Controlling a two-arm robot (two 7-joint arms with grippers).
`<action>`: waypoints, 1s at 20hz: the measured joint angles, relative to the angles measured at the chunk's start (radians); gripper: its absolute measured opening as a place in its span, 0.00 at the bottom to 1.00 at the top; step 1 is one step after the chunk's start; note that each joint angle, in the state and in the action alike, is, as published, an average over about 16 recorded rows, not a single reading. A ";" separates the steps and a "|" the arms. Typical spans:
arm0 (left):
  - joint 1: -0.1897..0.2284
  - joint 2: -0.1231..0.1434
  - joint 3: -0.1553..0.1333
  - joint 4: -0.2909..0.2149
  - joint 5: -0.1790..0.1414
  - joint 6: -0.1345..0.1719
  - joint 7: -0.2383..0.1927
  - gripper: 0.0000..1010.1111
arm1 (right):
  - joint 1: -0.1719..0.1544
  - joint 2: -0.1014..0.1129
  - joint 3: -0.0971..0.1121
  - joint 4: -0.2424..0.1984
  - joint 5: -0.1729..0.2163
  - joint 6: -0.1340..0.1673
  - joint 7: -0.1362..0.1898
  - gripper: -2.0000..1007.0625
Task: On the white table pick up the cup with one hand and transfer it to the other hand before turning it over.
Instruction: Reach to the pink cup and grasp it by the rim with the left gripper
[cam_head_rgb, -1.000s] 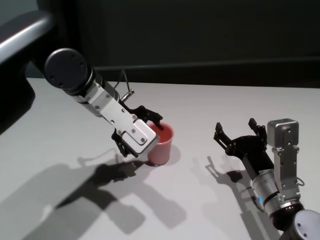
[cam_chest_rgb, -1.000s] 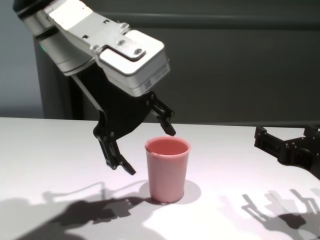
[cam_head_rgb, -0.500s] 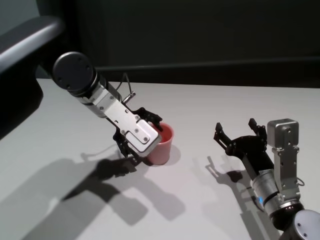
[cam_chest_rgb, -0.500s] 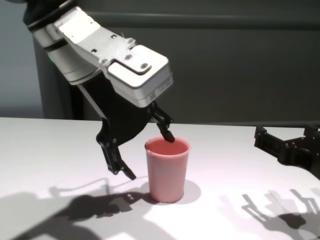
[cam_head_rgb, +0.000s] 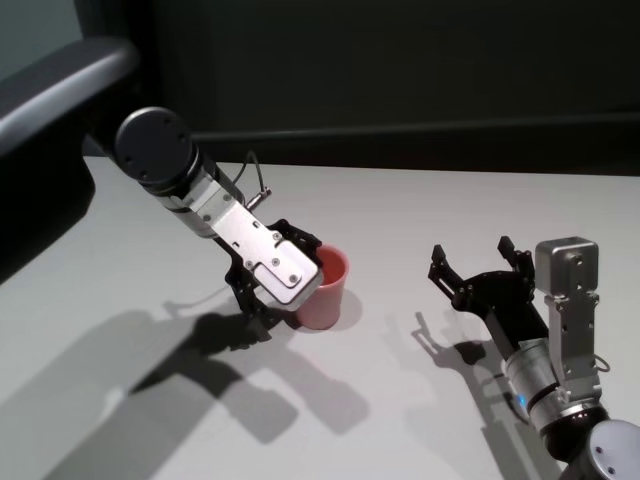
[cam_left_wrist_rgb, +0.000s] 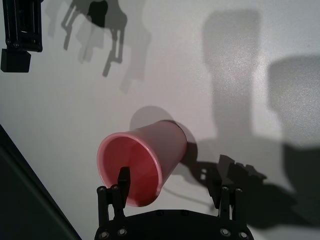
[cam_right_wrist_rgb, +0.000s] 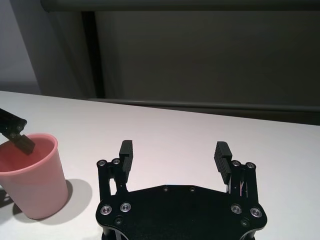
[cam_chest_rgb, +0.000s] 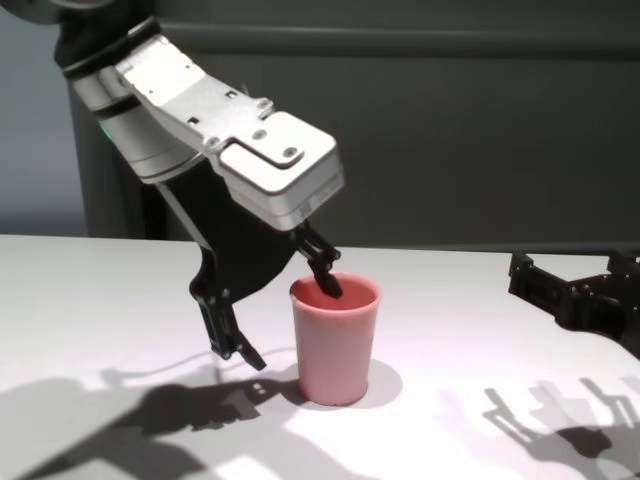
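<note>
The pink cup (cam_head_rgb: 328, 292) stands upright on the white table (cam_head_rgb: 420, 205), near its middle. My left gripper (cam_head_rgb: 290, 297) is open and straddles the cup's near wall: one finger is inside the rim (cam_chest_rgb: 328, 285), the other outside beside the cup, low near the table (cam_chest_rgb: 247, 356). The left wrist view shows the cup (cam_left_wrist_rgb: 145, 159) between the open fingers (cam_left_wrist_rgb: 123, 176). My right gripper (cam_head_rgb: 471, 252) is open and empty, hovering to the right of the cup, apart from it. The cup also shows in the right wrist view (cam_right_wrist_rgb: 32, 182).
A dark wall runs behind the table's far edge (cam_head_rgb: 420, 170). Shadows of both arms fall on the bare tabletop in front of the cup. A dark rounded bar (cam_head_rgb: 60, 85) crosses the upper left of the head view.
My left gripper has come down and closer to the cup; one finger now dips inside the rim. The cup and the right arm have not moved.
</note>
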 joint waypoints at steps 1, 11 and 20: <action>-0.001 -0.002 0.003 0.004 -0.002 0.000 0.000 0.99 | 0.000 0.000 0.000 0.000 0.000 0.000 0.000 1.00; -0.008 -0.014 0.023 0.026 -0.026 0.003 0.001 0.99 | 0.000 0.000 0.000 0.000 0.000 0.000 0.000 1.00; -0.014 -0.014 0.038 0.030 -0.036 0.015 0.012 0.99 | 0.000 0.000 0.000 0.000 0.000 0.000 0.000 1.00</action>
